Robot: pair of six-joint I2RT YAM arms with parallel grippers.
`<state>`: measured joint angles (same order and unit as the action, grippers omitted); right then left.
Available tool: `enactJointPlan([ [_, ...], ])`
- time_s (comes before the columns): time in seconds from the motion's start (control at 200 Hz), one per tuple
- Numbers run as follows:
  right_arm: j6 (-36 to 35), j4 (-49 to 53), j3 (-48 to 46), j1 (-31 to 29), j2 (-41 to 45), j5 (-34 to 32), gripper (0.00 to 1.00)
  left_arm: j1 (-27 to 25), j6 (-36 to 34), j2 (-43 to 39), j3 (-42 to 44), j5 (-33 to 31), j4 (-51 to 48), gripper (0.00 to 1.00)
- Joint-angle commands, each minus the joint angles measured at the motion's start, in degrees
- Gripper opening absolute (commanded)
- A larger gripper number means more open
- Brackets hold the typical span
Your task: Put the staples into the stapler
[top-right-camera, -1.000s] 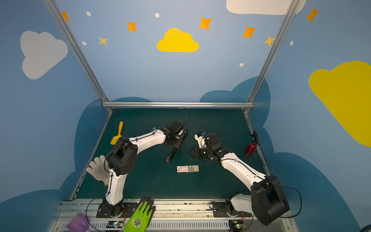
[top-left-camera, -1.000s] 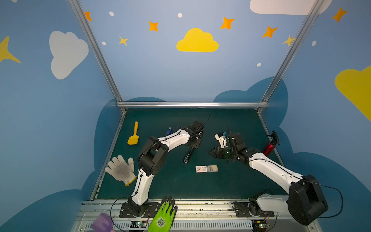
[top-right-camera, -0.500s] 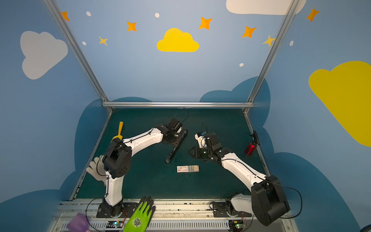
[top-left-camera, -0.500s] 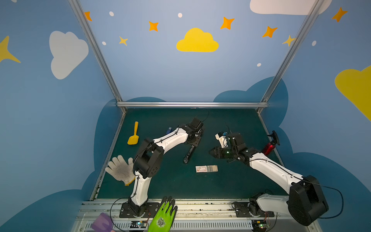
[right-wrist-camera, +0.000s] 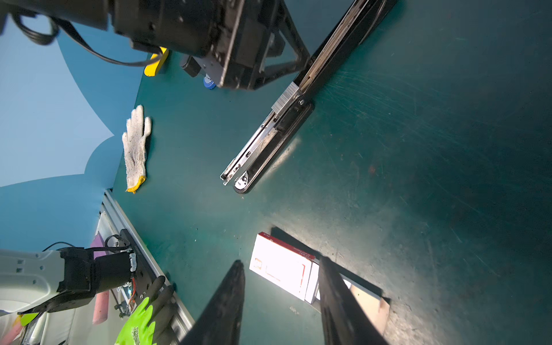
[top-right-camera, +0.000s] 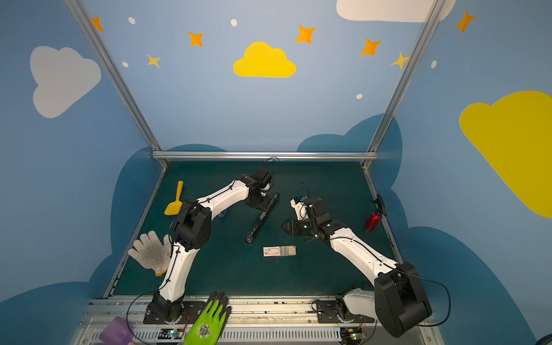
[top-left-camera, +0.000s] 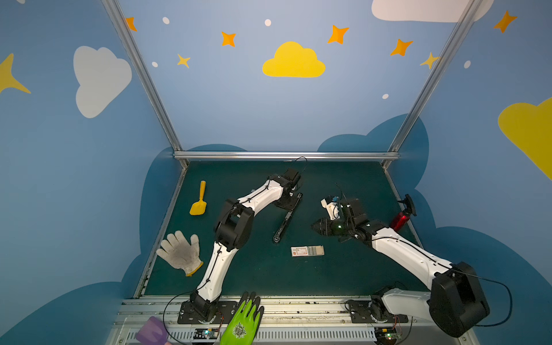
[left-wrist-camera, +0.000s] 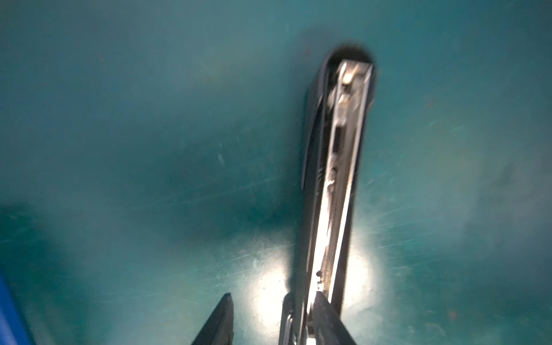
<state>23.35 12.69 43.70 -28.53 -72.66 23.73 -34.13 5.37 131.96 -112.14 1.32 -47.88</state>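
Near the middle of the green tabletop (top-left-camera: pixel 268 274), in both top views: black stapler (top-left-camera: pixel 286 220) (top-right-camera: pixel 262 218), opened out fully and flat in one long diagonal line, silvery magazine channel facing up. At its far end, left hand (left-wrist-camera: pixel 273 319), fingers (left-wrist-camera: pixel 216 325) parted to a middling gap. One finger over the edge of the metal channel, its twin over bare tabletop beside the stapler. Nothing clamped between them. Cannot tell from the blurred left wrist view whether that finger actually presses on the metal.

Toward the front edge from the stapler's near tip, a little apart from it: small white staples box (top-left-camera: pixel 300 251) (top-right-camera: pixel 271 251) with a red label, flat on the tabletop. Tray partway out of the sleeve, grey strips of staples (top-left-camera: pixel 317 250) on show in the exposed part.

Right of the stapler: right hand (top-left-camera: pixel 316 226) (right-wrist-camera: pixel 281 260), raised off the tabletop, aimed toward the middle, fingers moderately apart and empty. In the right wrist view, box framed between the two dark fingertips, glaring white under the lamp. In both top views, hand and box clearly apart.

Elsewhere: yellow toy shovel (top-left-camera: pixel 198 200) toward the far left, white knitted glove (top-left-camera: pixel 180 252) at the left edge, red bottle with a black head (top-left-camera: pixel 399 219) at the right edge, green glove (top-left-camera: pixel 242 321) on the front rail.
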Motion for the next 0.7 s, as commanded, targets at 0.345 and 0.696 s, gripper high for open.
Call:
enactJointPlan([
  [0.345, -0.1, -0.2, -0.2, 0.1, 0.4, 1.2, 0.43, 0.1, 0.3, 2.1, -3.4, 1.0, -4.3, 0.44],
  [0.696, 0.2, -0.7, -0.5, 0.1, 0.3, 1.1, 0.43, 0.2, 0.0, 1.3, -1.5, 1.4, -4.9, 0.37],
])
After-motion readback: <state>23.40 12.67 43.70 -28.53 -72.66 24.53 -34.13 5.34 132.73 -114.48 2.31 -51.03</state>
